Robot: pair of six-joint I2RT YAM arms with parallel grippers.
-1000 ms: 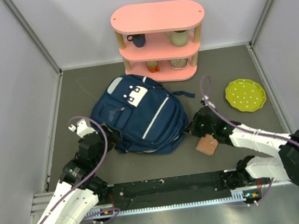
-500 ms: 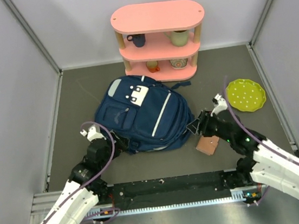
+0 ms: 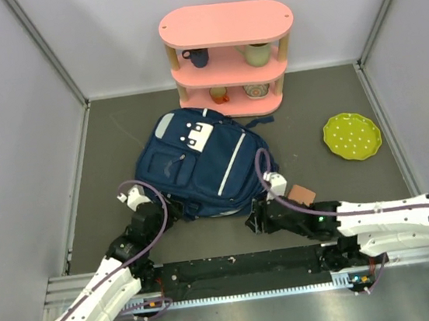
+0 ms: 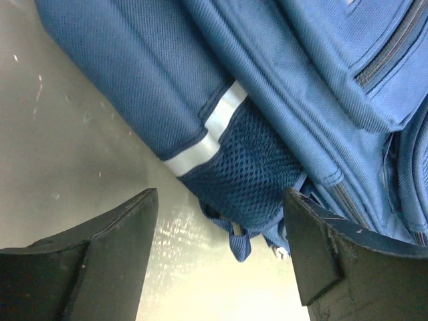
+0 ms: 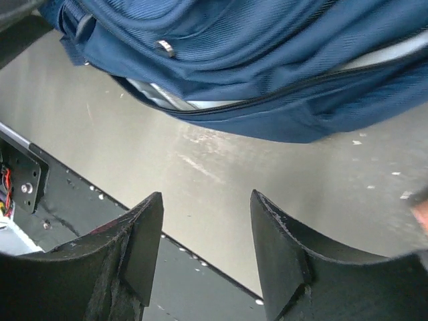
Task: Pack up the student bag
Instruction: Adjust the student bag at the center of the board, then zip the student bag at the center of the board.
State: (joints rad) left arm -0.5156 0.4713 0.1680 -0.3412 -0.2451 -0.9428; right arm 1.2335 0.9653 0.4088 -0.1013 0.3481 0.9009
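Note:
The student bag (image 3: pixel 199 162), navy with thin white stripes and a white patch near its top, lies flat in the middle of the table. My left gripper (image 3: pixel 175 210) is open at its near-left corner. In the left wrist view the left gripper (image 4: pixel 219 200) frames the bag's mesh side pocket (image 4: pixel 251 170) and a small strap loop (image 4: pixel 241 246), gripping nothing. My right gripper (image 3: pixel 252 223) is open just in front of the bag's near edge. The right wrist view shows the right gripper (image 5: pixel 207 197) over bare table, with the bag (image 5: pixel 254 60) and its zip line ahead.
A small brown object (image 3: pixel 302 193) lies on the table right of the bag, behind the right arm. A green dotted plate (image 3: pixel 352 136) sits at the right. A pink shelf (image 3: pixel 229 57) holding cups stands against the back wall. Walls close in both sides.
The right gripper opened, left the bag's right side and swung left to its near edge. The left gripper crept toward the bag's corner, jaws narrowing slightly. The bag settled flatter.

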